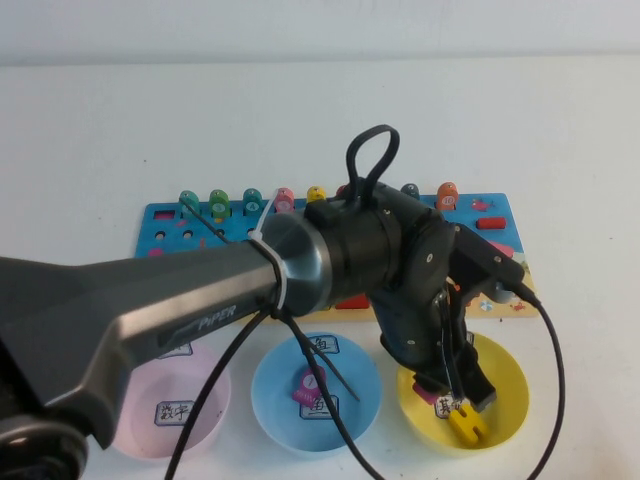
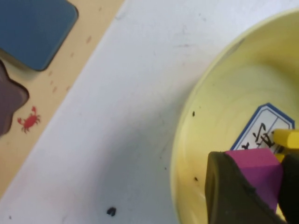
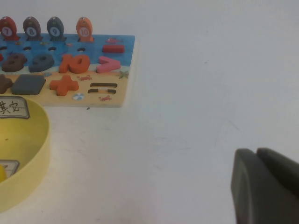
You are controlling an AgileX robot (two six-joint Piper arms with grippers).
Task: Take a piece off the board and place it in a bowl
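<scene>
My left gripper [image 1: 455, 393] reaches across the table and hangs inside the yellow bowl [image 1: 510, 375] at the front right. In the left wrist view the gripper [image 2: 261, 186] is shut on the magenta-pink block [image 2: 257, 165], held just above the bowl's [image 2: 219, 102] white label [image 2: 261, 129]. A yellow piece [image 1: 467, 425] lies in the bowl beside it. The board [image 1: 165, 225] lies behind the bowls, partly hidden by the arm. My right gripper [image 3: 264, 186] is shut and empty over bare table, right of the bowl [image 3: 32, 154] and board [image 3: 124, 74].
A light blue bowl [image 1: 275, 400] holding a magenta fish piece [image 1: 308, 385] stands at front centre, and a pink bowl [image 1: 205, 405] at front left. The left arm's cable [image 1: 552, 380] loops past the yellow bowl. The board's sandy strip [image 2: 56, 88] shows in the left wrist view.
</scene>
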